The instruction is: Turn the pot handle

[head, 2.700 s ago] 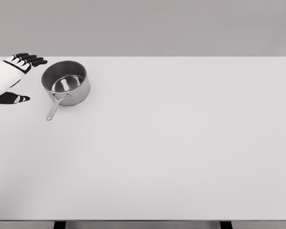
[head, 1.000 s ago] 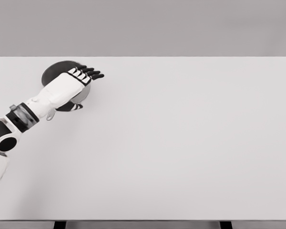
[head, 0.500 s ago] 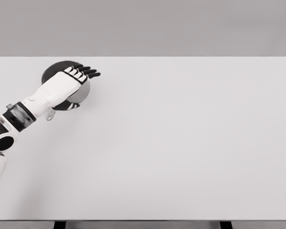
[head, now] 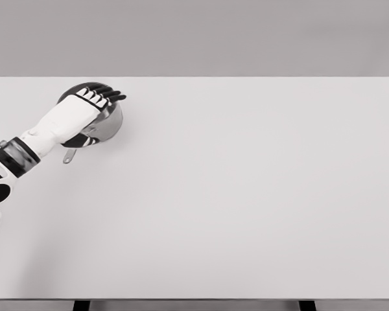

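Observation:
A small steel pot (head: 111, 123) stands at the table's far left. Its handle (head: 69, 156) points toward the near left, and only the tip shows below my forearm. My left hand (head: 102, 97) lies over the pot, covering most of its rim and inside. The black fingers (head: 110, 96) are stretched out flat across the opening toward the right and hold nothing. The thumb is tucked under the palm near the pot's near wall. Whether the hand touches the pot I cannot tell. The right arm is out of view.
The white table (head: 246, 194) spreads wide to the right and front of the pot. Its far edge runs just behind the pot, against a grey wall.
The left hand has slid left and slightly back over the pot, uncovering the pot's right wall. The pot and its handle have not turned.

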